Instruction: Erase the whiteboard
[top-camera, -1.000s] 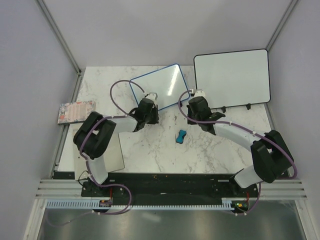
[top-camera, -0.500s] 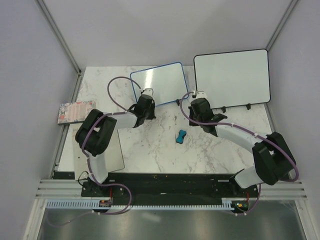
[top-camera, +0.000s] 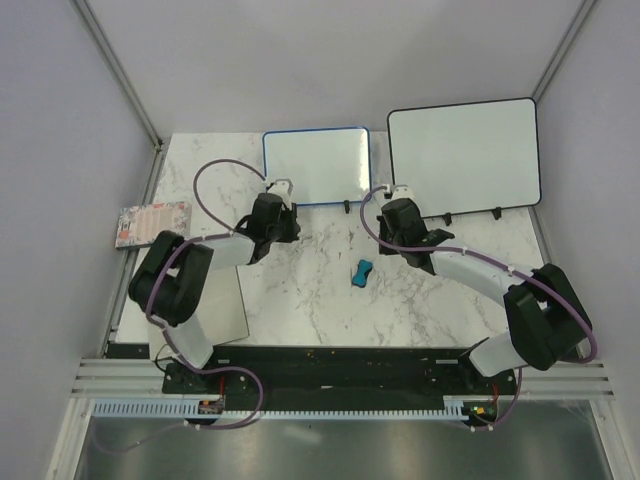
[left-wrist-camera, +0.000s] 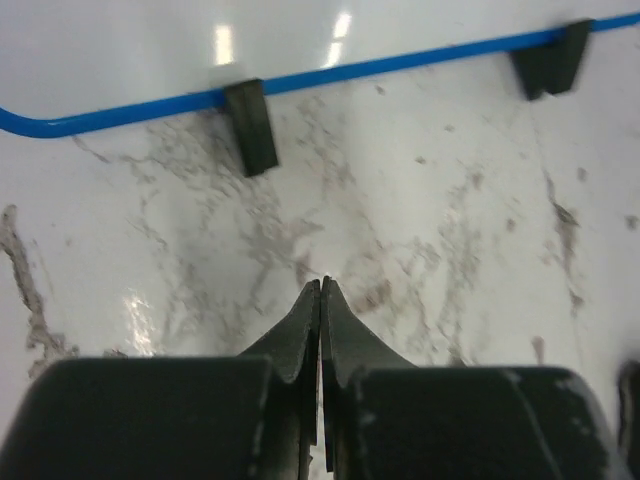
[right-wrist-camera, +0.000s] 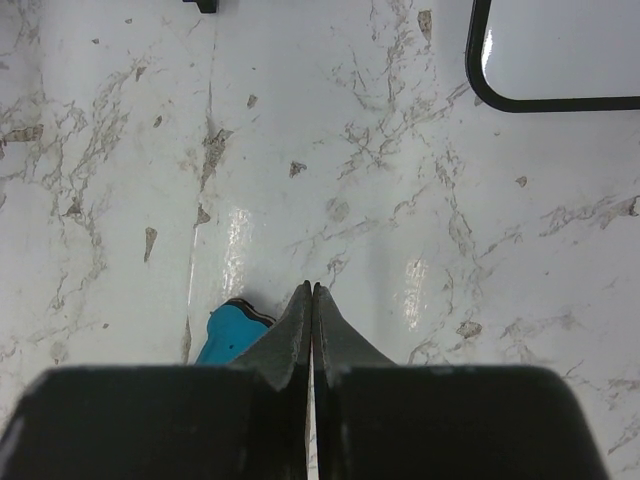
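- Top view: the small rectangular whiteboard with a thin blue frame (top-camera: 315, 165) stands at the far middle of the white marble desk (top-camera: 320, 300), its edges square to the desk edge and its face plain white
- Just right of it, apart from it, stands a larger black-framed whiteboard (top-camera: 463, 155), which reaches past the desk's far right corner
- The left pincer (top-camera: 281, 190) hovers at the near left corner of the blue-framed whiteboard; the right pincer (top-camera: 400, 192) sits between the two boards, near their front edges
- A small teal-blue block (top-camera: 363, 271) lies on the desk in front of the right pincer, well apart from the blue-framed whiteboard
- A flat red-patterned packet (top-camera: 152, 222) lies at the desk's left edge, and a pale grey square sheet (top-camera: 235, 310) lies by the left arm's base
- Left wrist view: the left pincer's black fingers (left-wrist-camera: 305, 325) are pressed together with nothing between them, above bare marble; the board's blue frame runs across the top on two black feet (left-wrist-camera: 250, 125), near the tips but not touching them
- Right wrist view: the right pincer's fingers (right-wrist-camera: 298, 325) are likewise closed on nothing; the teal-blue block lies just left of them, partly hidden, and a rounded corner of the black-framed whiteboard shows at the upper right
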